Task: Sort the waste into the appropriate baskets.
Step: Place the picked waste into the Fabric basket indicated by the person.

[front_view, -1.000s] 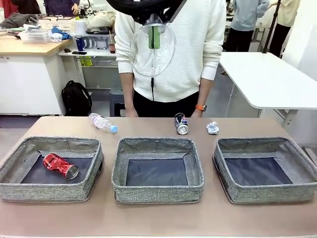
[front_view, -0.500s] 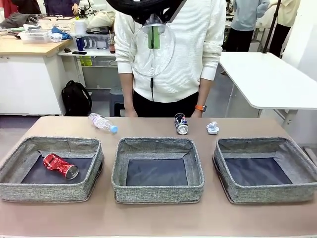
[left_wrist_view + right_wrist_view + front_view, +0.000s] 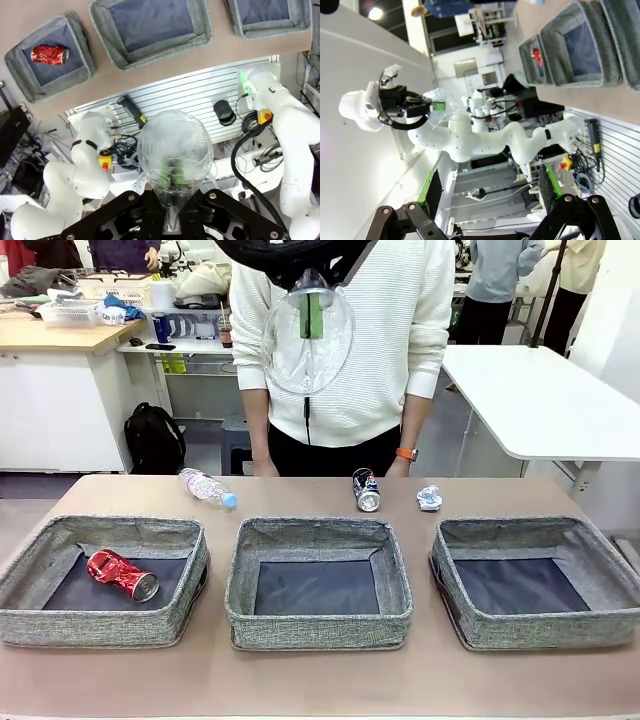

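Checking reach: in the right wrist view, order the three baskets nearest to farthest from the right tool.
1. Right basket, at the picture's right edge, nearest the right tool.
2. Middle basket, next along.
3. Left basket, holding the crushed red can, farthest.

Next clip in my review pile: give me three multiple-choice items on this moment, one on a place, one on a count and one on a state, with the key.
1. Where does the crushed red can lie?
A. in the left basket
B. in the middle basket
C. in the right basket

2. How many pieces of waste lie on the table, in no basket?
A. one
B. three
C. five

3. What state is the left tool in?
A. open and empty
B. shut on the clear plastic cup
C. shut on a basket's rim

Key:
1 A: the can rests on that basket's dark bottom.
2 B: the bottle, dark can and paper ball lie on the far side of the baskets.
3 B: its green pads pinch the cup high above the table.
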{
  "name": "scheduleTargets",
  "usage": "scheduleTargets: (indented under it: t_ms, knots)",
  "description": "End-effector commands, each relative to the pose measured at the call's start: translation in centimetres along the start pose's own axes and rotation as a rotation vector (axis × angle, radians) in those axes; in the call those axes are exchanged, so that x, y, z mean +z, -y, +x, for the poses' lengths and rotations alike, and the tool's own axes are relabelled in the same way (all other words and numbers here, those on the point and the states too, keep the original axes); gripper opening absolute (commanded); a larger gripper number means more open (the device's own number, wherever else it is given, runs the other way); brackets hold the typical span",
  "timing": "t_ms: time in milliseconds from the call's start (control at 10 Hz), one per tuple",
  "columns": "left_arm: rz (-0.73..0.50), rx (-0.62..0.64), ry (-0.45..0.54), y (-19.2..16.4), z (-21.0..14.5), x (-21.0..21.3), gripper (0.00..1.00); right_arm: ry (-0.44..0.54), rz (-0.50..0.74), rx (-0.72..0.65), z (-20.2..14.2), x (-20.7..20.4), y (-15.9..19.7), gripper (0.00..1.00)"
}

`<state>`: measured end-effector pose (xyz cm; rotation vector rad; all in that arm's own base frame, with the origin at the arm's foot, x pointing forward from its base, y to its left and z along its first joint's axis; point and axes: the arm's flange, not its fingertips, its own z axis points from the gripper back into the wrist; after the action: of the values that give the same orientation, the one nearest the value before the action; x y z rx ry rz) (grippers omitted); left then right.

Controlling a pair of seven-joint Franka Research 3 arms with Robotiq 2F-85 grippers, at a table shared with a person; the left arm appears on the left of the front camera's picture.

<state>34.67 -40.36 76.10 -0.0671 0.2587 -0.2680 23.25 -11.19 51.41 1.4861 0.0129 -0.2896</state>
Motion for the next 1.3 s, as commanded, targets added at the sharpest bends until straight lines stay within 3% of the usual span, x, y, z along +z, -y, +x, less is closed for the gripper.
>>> scheduleTargets:
  t_ms: [0,1200]
  knots:
    - [0.01,0.008,0.006,-0.19,-0.31,0.06,0.01,-0.004,0.019,0.028,0.16,-0.02,-0.31,1.0]
    - [0.01,0.008,0.006,-0.19,-0.31,0.06,0.01,-0.004,0.019,0.028,0.16,-0.02,-0.31,1.0]
